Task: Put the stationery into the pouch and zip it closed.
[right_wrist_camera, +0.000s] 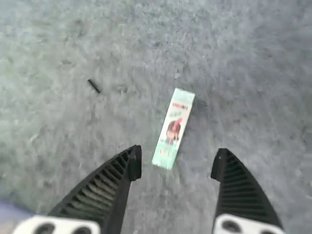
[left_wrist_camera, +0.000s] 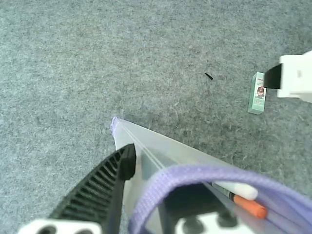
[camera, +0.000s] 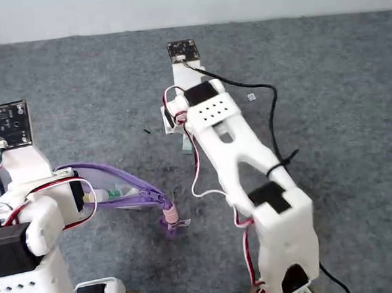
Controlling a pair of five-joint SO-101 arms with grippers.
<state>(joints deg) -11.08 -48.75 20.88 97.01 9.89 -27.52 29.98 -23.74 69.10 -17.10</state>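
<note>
A clear pouch [camera: 128, 187] with purple zip edging lies at the left, its zip pull [camera: 171, 220] pointing toward the table's middle. My left gripper [camera: 84, 193] is shut on the pouch's open rim [left_wrist_camera: 204, 173]. Inside the pouch [left_wrist_camera: 161, 156] lie a white pen and an orange-tipped marker [left_wrist_camera: 241, 201]. A small green box [right_wrist_camera: 173, 127] lies flat on the mat. Above it hangs my right gripper [right_wrist_camera: 178, 157], open, with the box between and just ahead of the fingertips, untouched. From above, the box [camera: 186, 146] peeks out beside the right gripper [camera: 180, 129].
Grey carpet-like mat [camera: 327, 82] covers the whole table. A tiny black speck [right_wrist_camera: 94, 86] lies near the box. The right arm's black cable [camera: 274, 123] loops beside it. Open room lies to the far right and far left.
</note>
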